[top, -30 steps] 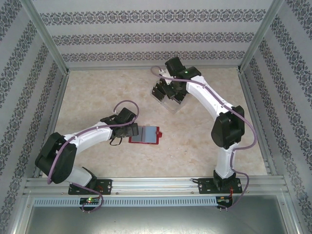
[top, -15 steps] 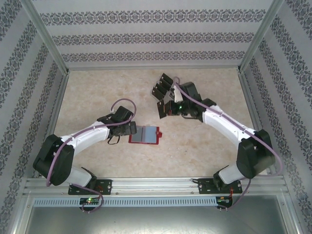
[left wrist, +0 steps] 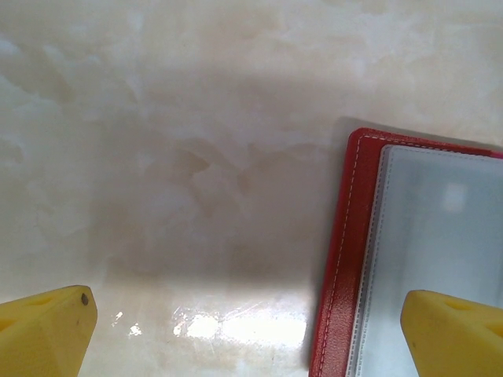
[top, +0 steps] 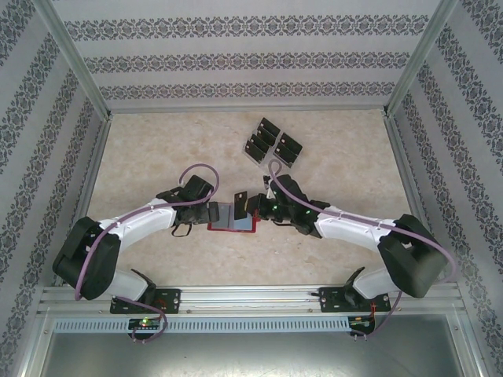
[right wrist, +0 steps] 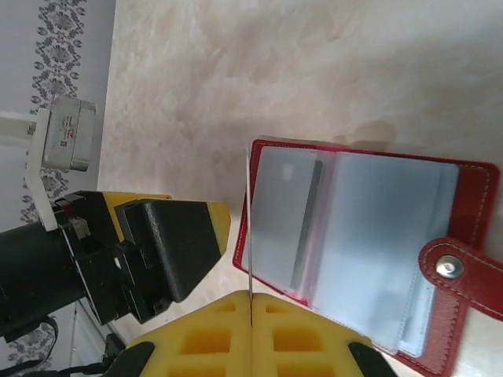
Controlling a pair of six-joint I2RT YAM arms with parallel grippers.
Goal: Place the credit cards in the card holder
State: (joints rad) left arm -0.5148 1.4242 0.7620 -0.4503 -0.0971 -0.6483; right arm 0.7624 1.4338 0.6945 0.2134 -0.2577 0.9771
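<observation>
Swung in from the far rack since a second ago, now pinching one credit card [top: 241, 201] edge-on in the right claw [right wrist: 251, 316], just over the open card holder [right wrist: 377, 236] on the tabletop [top: 157, 149]. Opposite, left claw [left wrist: 251, 338] spread, straddling the holder's edge. Other cards [top: 271, 143] well behind the right claw; their clear rack barely discernible.

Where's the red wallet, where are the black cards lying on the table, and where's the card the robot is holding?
Red wallet [right wrist: 369, 243], right wrist view, on its grey-blue inside.
Black cards [top: 288, 149], top view, on the right-hand card.
Held card [top: 240, 203], top view, on its black face.
</observation>
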